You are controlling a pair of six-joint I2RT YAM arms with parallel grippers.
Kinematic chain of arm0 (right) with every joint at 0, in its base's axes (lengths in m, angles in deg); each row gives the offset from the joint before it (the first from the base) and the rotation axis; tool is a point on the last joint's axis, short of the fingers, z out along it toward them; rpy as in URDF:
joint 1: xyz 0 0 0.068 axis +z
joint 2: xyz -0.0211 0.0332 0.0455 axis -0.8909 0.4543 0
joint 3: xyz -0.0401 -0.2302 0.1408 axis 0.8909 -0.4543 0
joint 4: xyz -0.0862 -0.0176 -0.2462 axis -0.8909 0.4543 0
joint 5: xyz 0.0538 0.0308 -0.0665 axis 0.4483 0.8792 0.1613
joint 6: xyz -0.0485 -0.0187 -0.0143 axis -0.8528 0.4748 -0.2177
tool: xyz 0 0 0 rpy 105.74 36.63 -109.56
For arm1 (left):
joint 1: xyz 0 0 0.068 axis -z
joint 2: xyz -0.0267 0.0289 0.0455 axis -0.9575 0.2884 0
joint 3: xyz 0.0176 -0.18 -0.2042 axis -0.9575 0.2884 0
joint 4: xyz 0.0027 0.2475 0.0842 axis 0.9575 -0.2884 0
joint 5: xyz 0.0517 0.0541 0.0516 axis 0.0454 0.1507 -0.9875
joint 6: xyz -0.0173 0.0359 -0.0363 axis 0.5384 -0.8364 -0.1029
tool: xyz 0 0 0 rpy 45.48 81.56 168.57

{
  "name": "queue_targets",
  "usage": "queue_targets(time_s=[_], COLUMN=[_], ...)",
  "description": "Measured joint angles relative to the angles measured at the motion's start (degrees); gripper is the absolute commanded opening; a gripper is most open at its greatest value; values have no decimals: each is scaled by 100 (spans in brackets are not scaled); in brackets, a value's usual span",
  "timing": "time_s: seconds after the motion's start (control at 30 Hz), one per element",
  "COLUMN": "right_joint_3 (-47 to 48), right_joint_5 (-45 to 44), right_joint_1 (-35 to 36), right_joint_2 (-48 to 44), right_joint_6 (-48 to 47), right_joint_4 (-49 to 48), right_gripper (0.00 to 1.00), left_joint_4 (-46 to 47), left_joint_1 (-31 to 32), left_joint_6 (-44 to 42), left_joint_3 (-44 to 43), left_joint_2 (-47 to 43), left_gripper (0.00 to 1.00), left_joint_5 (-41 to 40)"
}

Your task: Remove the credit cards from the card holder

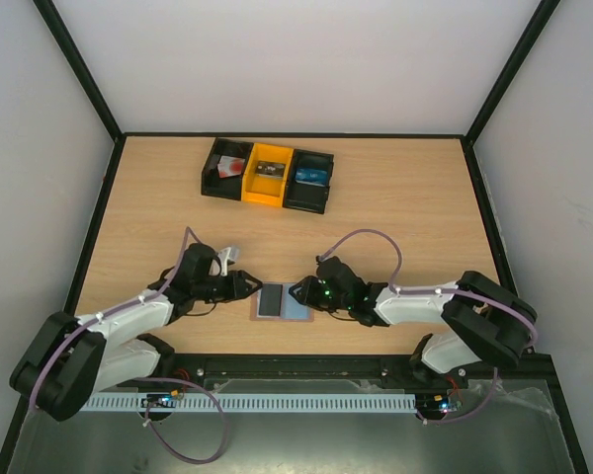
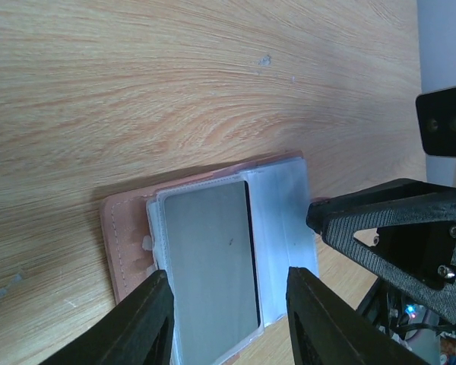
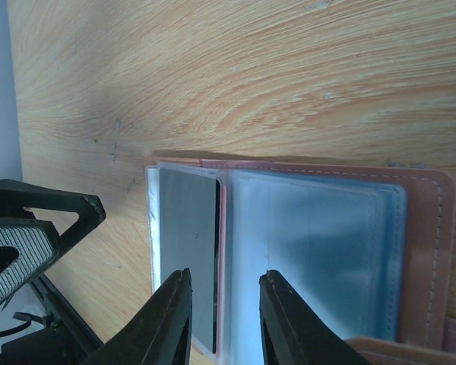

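Observation:
The card holder lies open and flat on the table between my two grippers. It has a brown rim and two clear pockets. One pocket holds a dark grey card, which also shows in the right wrist view. The other pocket looks empty and pale blue. My left gripper is open, its jaws either side of the dark card's pocket. My right gripper is open over the holder's middle fold. A reddish card and a blue card lie in bins at the back.
Three bins stand in a row at the back of the table: a black one, an orange one and a black one. The two grippers face each other closely across the holder; the right gripper's finger shows in the left wrist view.

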Motion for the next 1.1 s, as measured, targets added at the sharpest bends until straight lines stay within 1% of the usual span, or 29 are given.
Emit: queue_targets(time_s=[0.27,0.47,0.8,1.1], right_joint_3=[2,-68,-254,-280], right_joint_5=[-4,-4,-114,-317], right_joint_1=[4,7,17,33], right_joint_2=[210,428,446,149], right_joint_6=[-4,-48,-153,-210], right_joint_4=[-81,-258,-614,-240], right_gripper=[25,23,23,23], left_joint_4=[282,350,485,496], left_joint_1=[11,11,76,229], left_joint_6=[44,142,339,448], left_joint_3=[7,7,94,122], left_joint_2=[380,378,258,219], left_gripper=[41,40,39,36], left_joint_5=[83,66,42,22])
